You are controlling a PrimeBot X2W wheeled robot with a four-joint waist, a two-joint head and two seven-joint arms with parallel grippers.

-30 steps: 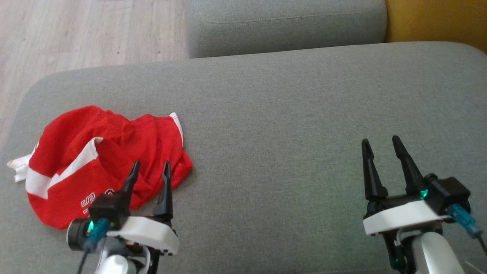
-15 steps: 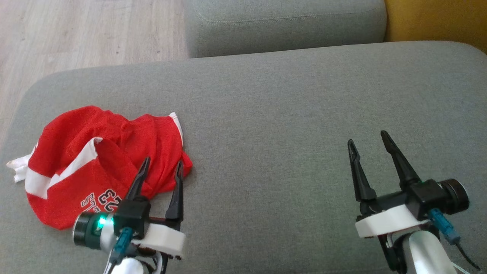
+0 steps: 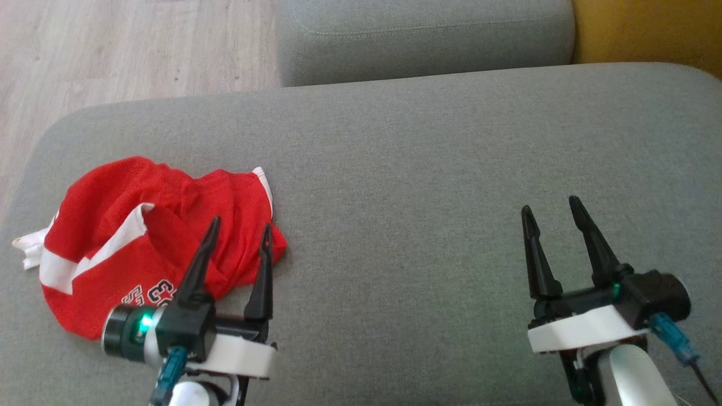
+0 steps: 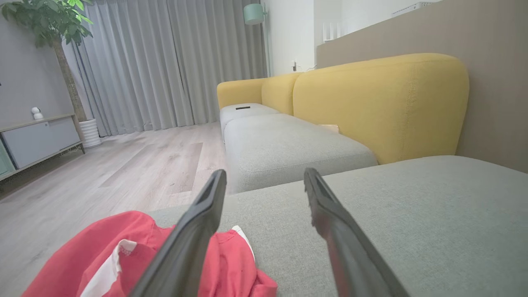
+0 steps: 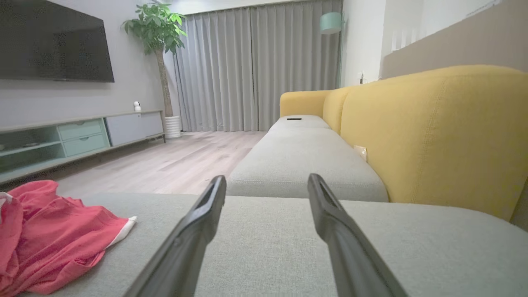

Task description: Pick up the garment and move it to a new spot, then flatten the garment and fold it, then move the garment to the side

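On left end of sofa cushion (image 3: 423, 169), red shirt (image 3: 158, 237) crumpled. My left fingers (image 3: 202, 262), spread and empty, point at its right edge; right fingers (image 3: 536, 254), spread too, well apart. Left nearer.

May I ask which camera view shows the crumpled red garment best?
The head view: the crumpled red fabric garment lies nearly whole on the grey sofa cushion, its near edge behind the left tool. The left wrist view crops it low; the right wrist view catches one end.

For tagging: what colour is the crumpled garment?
Crumpled fabric garment: red with white bands; clearest in head view.
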